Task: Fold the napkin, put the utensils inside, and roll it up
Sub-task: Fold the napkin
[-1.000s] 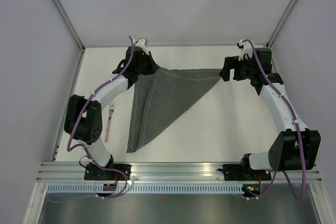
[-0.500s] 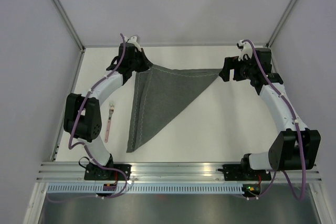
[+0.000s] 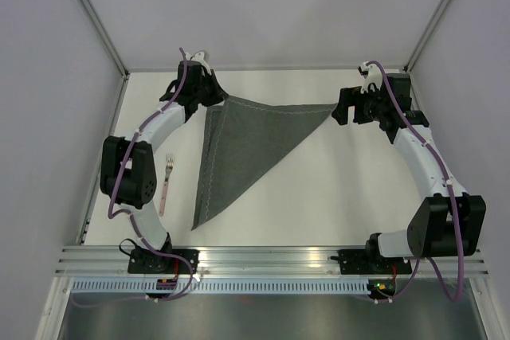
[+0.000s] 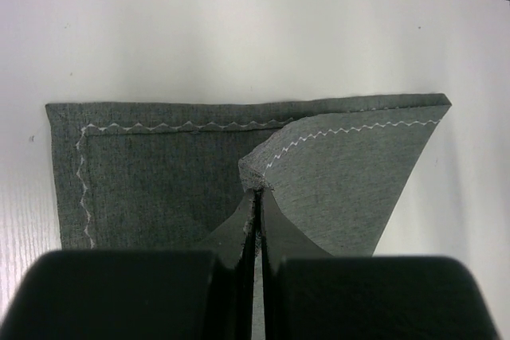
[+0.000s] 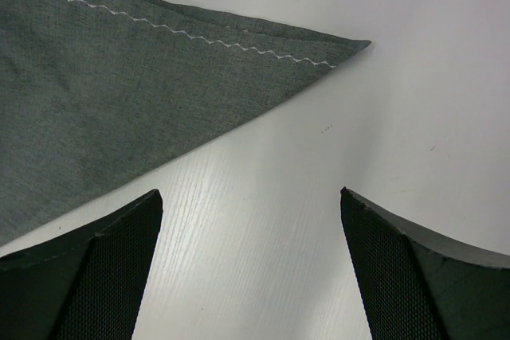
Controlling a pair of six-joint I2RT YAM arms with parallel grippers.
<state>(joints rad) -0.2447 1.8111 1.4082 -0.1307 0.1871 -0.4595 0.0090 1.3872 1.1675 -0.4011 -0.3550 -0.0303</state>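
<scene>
Dark grey, one napkin is pinched in the left gripper; right gripper gapes empty; one fork lies nearby.

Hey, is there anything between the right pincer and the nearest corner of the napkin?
Nothing visible. The open right pincer faces the pointed corner of the napkin, with only bare table between them. The fork lies beyond the far side of the cloth, by the left arm.
</scene>
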